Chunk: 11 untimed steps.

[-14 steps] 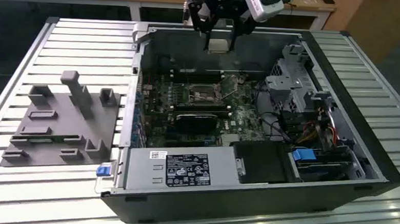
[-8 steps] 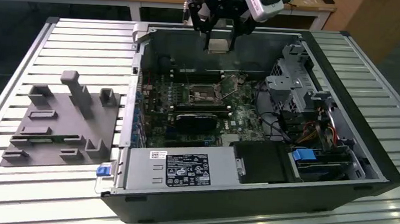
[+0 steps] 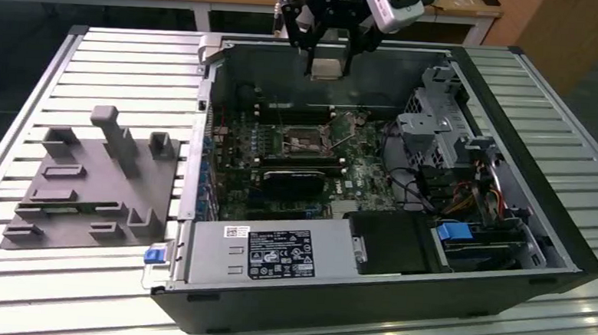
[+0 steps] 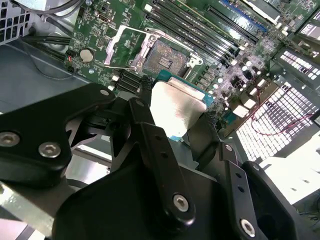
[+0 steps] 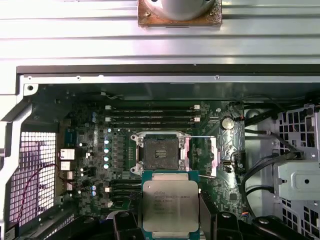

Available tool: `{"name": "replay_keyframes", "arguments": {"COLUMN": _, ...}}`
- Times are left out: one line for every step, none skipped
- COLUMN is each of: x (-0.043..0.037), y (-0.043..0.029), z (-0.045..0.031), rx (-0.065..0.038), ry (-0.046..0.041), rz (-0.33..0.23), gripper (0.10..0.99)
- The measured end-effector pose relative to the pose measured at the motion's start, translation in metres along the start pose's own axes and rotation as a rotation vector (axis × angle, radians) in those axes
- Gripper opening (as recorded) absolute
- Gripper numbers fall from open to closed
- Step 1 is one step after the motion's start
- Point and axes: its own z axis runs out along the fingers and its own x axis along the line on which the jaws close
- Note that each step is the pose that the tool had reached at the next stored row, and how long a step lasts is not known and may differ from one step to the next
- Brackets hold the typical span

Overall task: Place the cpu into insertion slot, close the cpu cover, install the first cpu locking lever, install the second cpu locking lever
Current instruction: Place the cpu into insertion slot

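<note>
Silver-grey metal top of the cpu (image 5: 170, 202), gripped by its edges in my pincer (image 5: 169, 220); my black fingers (image 4: 150, 125) are clenched on two opposite sides of the chip. I hold it in the air over the open computer case (image 3: 334, 85), apart from the motherboard (image 3: 360, 171) below. Insertion slot (image 5: 160, 152): bare, with a dark centre, lying on the board. Cpu cover (image 5: 202, 155): swung open beside the slot. Memory slots (image 5: 152, 114): long black rows near the socket. Case stands on a slatted table (image 3: 130, 66); a grey fixture (image 3: 92, 195) lies toward the exterior view's left.
</note>
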Motion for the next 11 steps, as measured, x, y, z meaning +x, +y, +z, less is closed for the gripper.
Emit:
{"name": "replay_keyframes", "arguments": {"x": 0.0002, "y": -0.0001, "z": 0.001, "rx": 0.0, "ry": -0.0012, "rz": 0.0, "gripper": 0.537}}
{"name": "replay_keyframes", "arguments": {"x": 0.0003, "y": -0.0003, "z": 0.0025, "rx": 0.0, "ry": -0.0027, "rz": 0.0, "gripper": 0.537}}
{"name": "replay_keyframes", "arguments": {"x": 0.0002, "y": -0.0004, "z": 0.0041, "rx": 0.0, "ry": -0.004, "rz": 0.0, "gripper": 0.537}}
{"name": "replay_keyframes", "arguments": {"x": 0.0003, "y": -0.0006, "z": 0.0058, "rx": 0.0, "ry": -0.0051, "rz": 0.0, "gripper": 0.537}}
{"name": "replay_keyframes", "arguments": {"x": 0.0003, "y": -0.0007, "z": 0.0074, "rx": 0.0, "ry": -0.0059, "rz": 0.0, "gripper": 0.537}}
{"name": "replay_keyframes", "arguments": {"x": 0.0004, "y": -0.0009, "z": 0.0093, "rx": 0.0, "ry": -0.0067, "rz": -0.001, "gripper": 0.537}}
{"name": "replay_keyframes", "arguments": {"x": 0.0005, "y": -0.001, "z": 0.011, "rx": 0.0, "ry": -0.0073, "rz": -0.001, "gripper": 0.537}}
{"name": "replay_keyframes", "arguments": {"x": 0.0006, "y": -0.0012, "z": 0.0126, "rx": 0.0, "ry": -0.0079, "rz": -0.001, "gripper": 0.537}}
{"name": "replay_keyframes", "arguments": {"x": 0.0007, "y": -0.0013, "z": 0.0143, "rx": 0.0, "ry": -0.0082, "rz": -0.001, "gripper": 0.537}}
{"name": "replay_keyframes", "arguments": {"x": 0.0007, "y": -0.0015, "z": 0.016, "rx": 0.0, "ry": -0.0084, "rz": -0.001, "gripper": 0.537}}
{"name": "replay_keyframes", "arguments": {"x": 0.0007, "y": -0.0016, "z": 0.0177, "rx": 0.0, "ry": -0.0085, "rz": -0.001, "gripper": 0.537}}
